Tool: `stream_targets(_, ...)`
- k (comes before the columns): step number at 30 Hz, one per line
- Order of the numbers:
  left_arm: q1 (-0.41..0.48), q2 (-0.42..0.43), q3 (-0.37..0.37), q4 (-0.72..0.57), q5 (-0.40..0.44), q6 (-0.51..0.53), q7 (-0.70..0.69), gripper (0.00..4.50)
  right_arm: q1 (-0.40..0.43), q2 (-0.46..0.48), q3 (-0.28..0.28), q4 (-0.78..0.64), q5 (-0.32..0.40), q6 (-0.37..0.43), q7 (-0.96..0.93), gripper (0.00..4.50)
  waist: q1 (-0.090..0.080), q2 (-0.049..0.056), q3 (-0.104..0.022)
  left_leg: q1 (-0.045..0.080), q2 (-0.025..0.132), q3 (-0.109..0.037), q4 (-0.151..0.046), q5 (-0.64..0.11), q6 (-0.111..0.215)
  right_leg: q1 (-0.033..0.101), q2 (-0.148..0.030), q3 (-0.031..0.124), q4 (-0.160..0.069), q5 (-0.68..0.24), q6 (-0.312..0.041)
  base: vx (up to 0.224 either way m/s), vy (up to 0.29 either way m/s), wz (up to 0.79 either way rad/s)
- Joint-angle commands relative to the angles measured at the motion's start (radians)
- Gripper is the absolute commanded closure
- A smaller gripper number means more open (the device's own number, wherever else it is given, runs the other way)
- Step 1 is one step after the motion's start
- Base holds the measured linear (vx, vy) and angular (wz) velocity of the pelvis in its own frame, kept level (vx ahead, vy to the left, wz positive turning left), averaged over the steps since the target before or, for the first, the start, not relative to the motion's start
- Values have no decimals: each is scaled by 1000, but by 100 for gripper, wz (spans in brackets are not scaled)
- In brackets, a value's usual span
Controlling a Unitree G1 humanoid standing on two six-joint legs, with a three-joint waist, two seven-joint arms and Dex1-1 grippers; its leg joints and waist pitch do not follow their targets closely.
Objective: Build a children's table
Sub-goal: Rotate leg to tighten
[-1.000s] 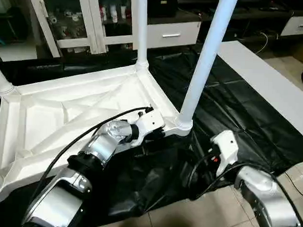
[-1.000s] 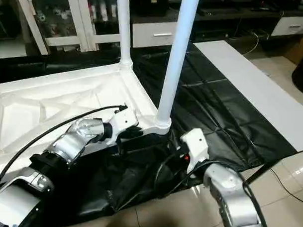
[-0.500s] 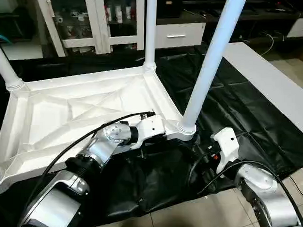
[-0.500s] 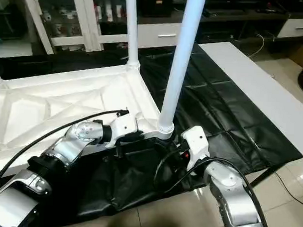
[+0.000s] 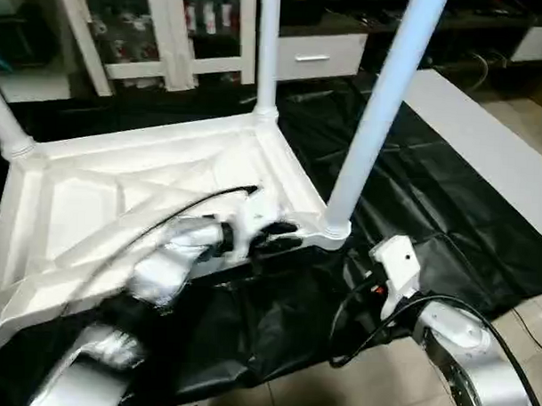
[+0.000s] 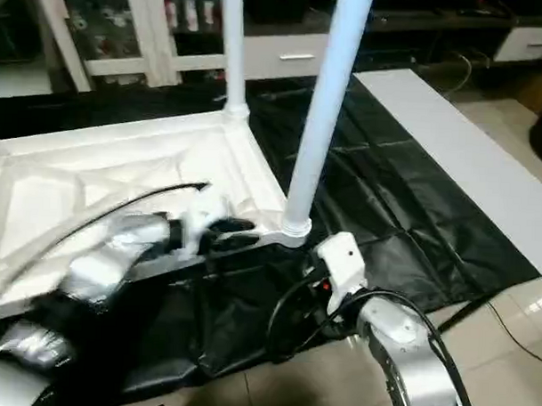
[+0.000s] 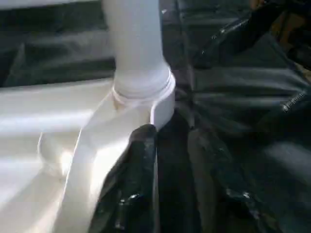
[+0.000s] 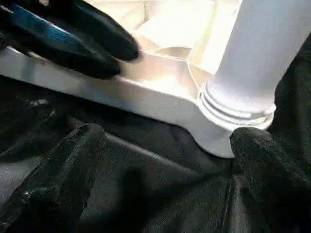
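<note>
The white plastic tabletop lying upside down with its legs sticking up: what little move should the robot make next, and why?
Probably bring the right pincer in onto the near corner socket. The white plastic tabletop lies on the black sheet with the white tube leg seated there; the left pincer is open at the rim, the right one open just short.

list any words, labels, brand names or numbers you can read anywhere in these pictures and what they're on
None can be read.
Tabletop, upright legs, black sheet, flat white board: no print shows.
Bottles in the cabinet may carry labels, but they are too small and blurred to read.
Both grippers: no markings visible.
</note>
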Motion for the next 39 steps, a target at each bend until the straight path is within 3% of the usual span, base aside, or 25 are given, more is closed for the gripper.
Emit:
stream_targets(1, 39, 53, -13, -118, -56, 90, -104, 305, 4, -7, -10, -8, -3, 3, 8, 0, 4, -16, -57, 8, 38, -7, -56, -73, 85, 59, -56, 41, -40, 31, -260, 0, 0, 0)
stream_targets(2, 77, 106, -27, -207, -102, 160, -172, 305, 1, -6, -11, -5, -4, 4, 9, 0, -1, -7, -50, 14, 38, -4, -60, -115, 68, 48, -51, 42, -48, -46, -250, 0, 0, 0)
stream_targets(3, 94, 134, -35, -246, -115, 194, -196, 305, -2, -6, -8, -1, -6, 2, 12, 0, -2, -18, -50, 15, 39, -3, -62, -129, 61, 48, -50, 42, -50, -67, -245, 0, 0, 0)
stream_targets(4, 109, 159, -45, -279, -119, 224, -214, 305, -6, -5, -4, 2, -6, 1, 16, 0, -1, -13, -48, 15, 40, -4, -64, -140, 52, 48, -51, 43, -48, -85, -243, 0, 0, 0)
stream_targets(5, 127, 195, -65, -312, -96, 253, -226, 305, -12, -4, 5, 4, -9, 1, 22, 0, -3, -9, -46, 18, 40, -4, -67, -158, 39, 44, -49, 44, -52, -118, -232, 0, 0, 0)
stream_targets(8, 135, 212, -81, -323, -52, 264, -211, 305, -16, -3, 11, 6, -12, 0, 23, 0, -3, -10, -40, 25, 38, -1, -69, -203, 11, 37, -44, 47, -60, -162, -213, 0, 0, 0)
stream_targets(9, 136, 215, -86, -322, -34, 263, -201, 305, -17, -2, 12, 7, -12, 0, 23, 0, -2, -16, -39, 22, 38, -2, -71, -212, 5, 39, -46, 50, -62, -180, -203, 0, 0, 0)
stream_targets(11, 118, 187, -82, -266, 36, 233, -118, 305, -19, -1, 13, 9, -13, -2, 22, 0, -2, -16, -39, 19, 37, -4, -71, -215, -4, 41, -47, 51, -63, -200, -181, 0, 0, 0)
stream_targets(13, 92, 162, -78, -208, 96, 185, -27, 305, -23, 1, 14, 14, -16, -5, 20, 0, 0, -18, -43, 20, 34, -5, -68, -213, -8, 41, -48, 51, -65, -204, -163, 0, 0, 0)
stream_targets(14, 82, 158, -77, -197, 103, 177, 6, 305, -24, 2, 15, 15, -17, -6, 20, 0, -1, -16, -45, 14, 34, -8, -69, -203, -12, 46, -48, 50, -62, -192, -160, 0, 0, 0)
stream_targets(16, 61, 151, -74, -177, 112, 163, 61, 305, -26, 3, 13, 16, -18, -8, 20, 0, -2, -17, -46, 16, 33, -8, -67, -200, -12, 44, -46, 50, -62, -174, -160, 0, 0, 0)
stream_targets(17, 51, 147, -71, -169, 115, 157, 85, 305, -25, 4, 11, 16, -18, -9, 21, 0, -1, -13, -49, 15, 33, -9, -66, -185, -11, 45, -46, 49, -56, -141, -168, 0, 0, 0)
stream_targets(22, 21, 129, -61, -104, 177, 101, 152, 305, -16, 9, 13, 14, -22, -16, 16, 0, -2, -14, -53, 12, 29, -7, -56, -132, 11, 49, -42, 48, -48, -38, -197, 0, 0, 0)
stream_targets(28, -2, 122, -67, -33, 211, 48, 222, 305, -12, 13, 16, 12, -25, -19, 10, 0, -5, -15, -52, 12, 30, -9, -57, -166, 9, 50, -45, 48, -51, -78, -197, 0, 0, 0)
stream_targets(29, -18, 125, -79, 8, 235, 16, 261, 305, -11, 17, 19, 13, -27, -21, 8, 0, -6, -10, -52, 13, 30, -9, -57, -173, 6, 48, -45, 48, -52, -83, -197, 0, 0, 0)
stream_targets(31, -29, 126, -85, 37, 252, -17, 287, 305, -11, 20, 21, 13, -27, -22, 7, 0, -6, -11, -52, 13, 30, -10, -57, -178, 5, 48, -43, 47, -52, -82, -195, 0, 0, 0)
stream_targets(34, -32, 92, -45, 37, 214, -49, 287, 305, -10, 24, 21, 12, -31, -25, 8, 0, -5, -10, -55, 14, 31, -11, -56, -168, 2, 49, -45, 47, -47, -49, -207, 0, 0, 0)
stream_targets(35, -28, 78, -28, 27, 191, -53, 282, 305, -9, 26, 22, 14, -33, -27, 8, 0, -4, -6, -54, 13, 31, -12, -56, -166, 2, 49, -46, 47, -45, -44, -213, 0, 0, 0)
stream_targets(37, -18, 67, -13, 8, 162, -60, 271, 305, -7, 26, 22, 14, -35, -29, 8, 0, -3, -9, -54, 13, 33, -11, -55, -168, 3, 50, -46, 46, -45, -27, -226, 0, 0, 0)
stream_targets(39, 48, 14, 74, -104, 14, -44, 263, 305, 1, 33, 19, 5, -35, -32, 0, 0, 1, 0, -55, 13, 35, -11, -55, -181, -1, 49, -48, 46, -41, -14, -245, 0, 0, 0)
